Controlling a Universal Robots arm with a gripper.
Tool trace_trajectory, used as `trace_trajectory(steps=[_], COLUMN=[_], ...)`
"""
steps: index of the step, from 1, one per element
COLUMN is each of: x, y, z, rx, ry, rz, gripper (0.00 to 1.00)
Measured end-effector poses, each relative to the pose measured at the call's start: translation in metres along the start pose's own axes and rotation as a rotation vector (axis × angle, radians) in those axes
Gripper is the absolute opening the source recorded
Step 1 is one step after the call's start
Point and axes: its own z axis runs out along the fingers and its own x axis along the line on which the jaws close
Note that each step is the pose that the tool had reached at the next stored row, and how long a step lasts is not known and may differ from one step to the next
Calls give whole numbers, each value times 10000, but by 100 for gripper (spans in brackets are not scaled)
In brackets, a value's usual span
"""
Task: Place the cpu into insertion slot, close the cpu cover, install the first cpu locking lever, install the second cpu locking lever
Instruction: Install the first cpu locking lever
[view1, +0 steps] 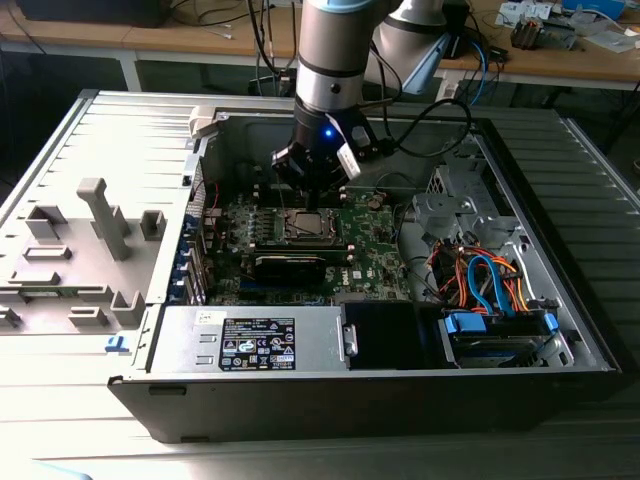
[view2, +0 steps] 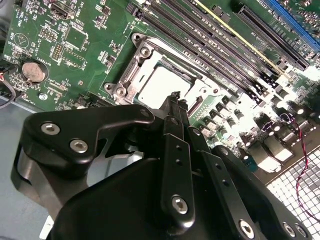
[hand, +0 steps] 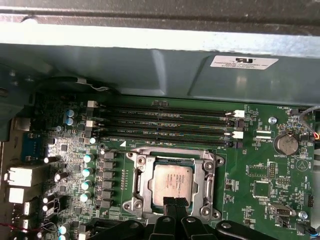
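Observation:
The cpu (hand: 171, 181), a silvery square chip, lies in the insertion slot (hand: 138, 186) on the green board. The cpu cover (hand: 209, 170), a silvery frame, lies flat around the chip. A thin metal lever (hand: 170, 149) runs along one edge of the socket. My gripper (hand: 175, 202) is shut with nothing between its black fingers, and its tips hang over the chip's near edge. In the second wrist view the gripper (view2: 175, 96) points at the cpu (view2: 157, 85). From outside, the gripper (view1: 312, 203) stands straight above the socket (view1: 306, 226). I cannot tell whether the tips touch the chip.
Long memory slots (hand: 165, 125) run beside the socket, and a coin battery (hand: 286, 144) sits on the board. A black card (view1: 290, 266) lies in front of the socket. The power supply (view1: 250, 342), coloured cables (view1: 480, 280) and case walls (view1: 150, 180) hem in the board.

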Motion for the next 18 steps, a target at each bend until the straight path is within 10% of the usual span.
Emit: trace_trajectory(steps=[18], x=[3], y=[1], z=[-77], rx=[-1], ry=[-1], rz=[0], gripper=[11])
